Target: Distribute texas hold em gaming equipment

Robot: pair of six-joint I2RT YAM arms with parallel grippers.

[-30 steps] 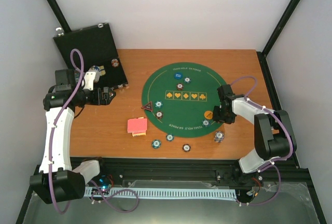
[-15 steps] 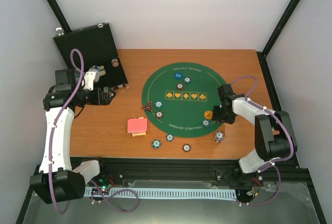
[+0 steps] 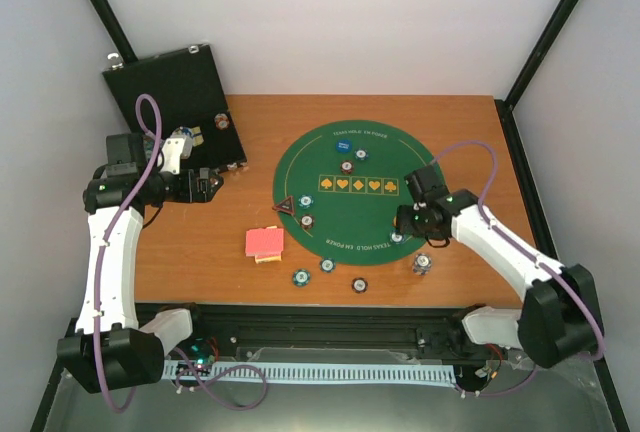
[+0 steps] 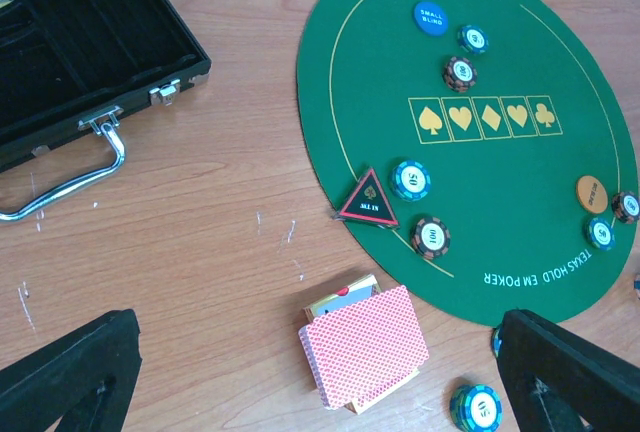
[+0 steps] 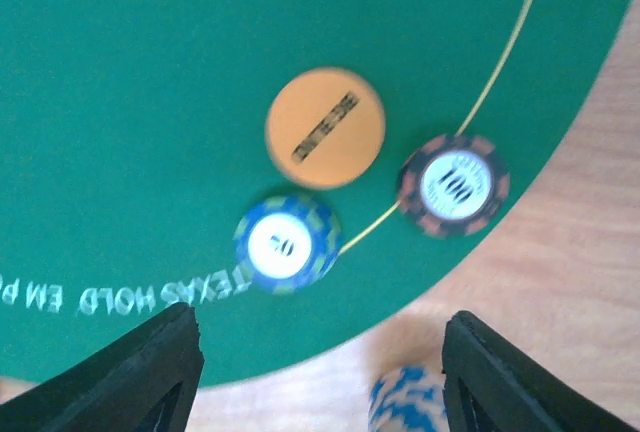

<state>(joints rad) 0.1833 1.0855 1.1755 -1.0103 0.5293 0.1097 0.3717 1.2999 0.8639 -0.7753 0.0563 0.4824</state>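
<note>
A round green felt mat (image 3: 355, 187) lies mid-table. In the right wrist view an orange button (image 5: 325, 128), a teal chip (image 5: 288, 244) and a brown chip (image 5: 454, 185) lie at the mat's edge. A blue-white stack of chips stands on the wood between the fingers. My right gripper (image 3: 409, 222) hovers over these, open and empty (image 5: 320, 382). My left gripper (image 3: 205, 185) is open and empty, high above the wood by the black case. A dark triangle (image 4: 368, 199), a teal chip (image 4: 410, 179) and a brown chip (image 4: 430, 237) lie at the mat's left edge.
An open black case (image 3: 180, 102) stands at the back left, with its handle (image 4: 75, 167) towards the table's front. A blue button (image 3: 343, 144) and two chips lie at the mat's far side. Loose chips (image 3: 300, 276) (image 3: 358, 284) (image 3: 422, 264) lie on the wood near the front edge.
My right arm has risen, so its gripper now covers the orange button in the top view. The left arm has not moved.
</note>
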